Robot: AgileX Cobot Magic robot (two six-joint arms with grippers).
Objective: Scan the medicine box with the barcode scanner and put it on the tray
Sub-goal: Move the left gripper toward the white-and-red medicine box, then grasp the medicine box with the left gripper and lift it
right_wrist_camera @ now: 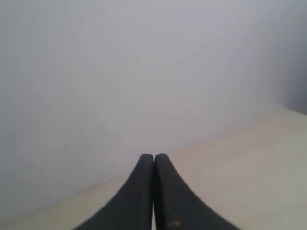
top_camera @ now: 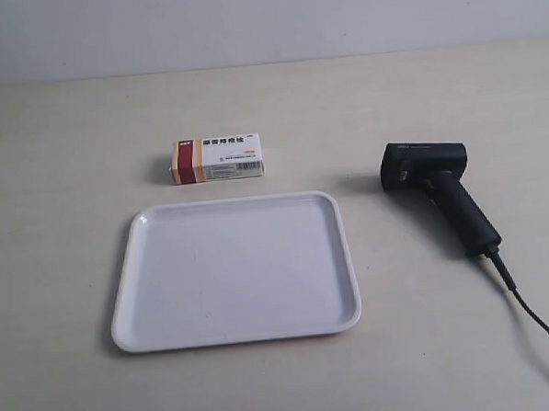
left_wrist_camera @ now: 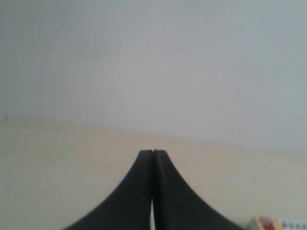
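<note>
1. White cardboard medicine box lies flat on the table, just beyond the tray, apart from both grippers.
2. Barcode scanner rests beside the tray, cable trailing.
3. Left gripper shows fingers pressed together, empty; the box's corner peeks nearby.
4. Right gripper likewise closed, holding nothing.

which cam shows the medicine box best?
Exterior view: the whole box lies on the table beyond the tray, print visible. The left wrist view catches only a corner of it; the right wrist view shows none.
</note>
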